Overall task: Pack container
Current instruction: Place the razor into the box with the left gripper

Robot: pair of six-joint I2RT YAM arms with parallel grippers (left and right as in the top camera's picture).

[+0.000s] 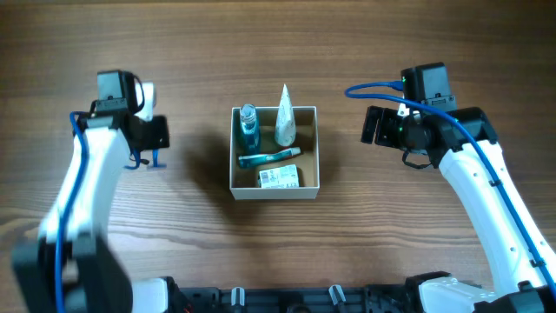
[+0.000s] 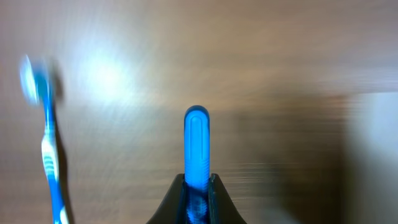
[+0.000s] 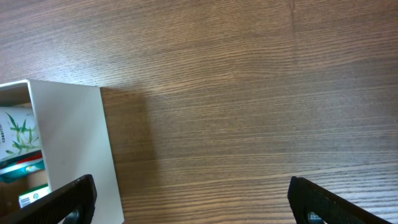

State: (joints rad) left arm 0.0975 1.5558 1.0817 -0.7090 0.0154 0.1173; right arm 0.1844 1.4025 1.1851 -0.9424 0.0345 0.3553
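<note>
The container [image 1: 274, 193], a square white-walled box, sits at the table's middle. It holds a blue bottle [image 1: 249, 127], a white tube [image 1: 285, 123], a teal toothpaste-like tube [image 1: 269, 157] and a small labelled pack [image 1: 279, 177]. My left gripper [image 1: 155, 149] is left of the container and shut on a blue toothbrush handle [image 2: 196, 144]. A second blue toothbrush [image 2: 50, 158] lies blurred on the wood beside it. My right gripper [image 1: 375, 127] is open and empty to the right of the container; its fingers [image 3: 193, 204] flank bare wood, the left one beside the container's white wall [image 3: 74, 140].
Brown wooden table [image 1: 417, 52] all around. The container's wall shows faintly at the right edge of the left wrist view [image 2: 373, 155]. A pack with a bamboo print [image 3: 15, 134] shows inside the container in the right wrist view.
</note>
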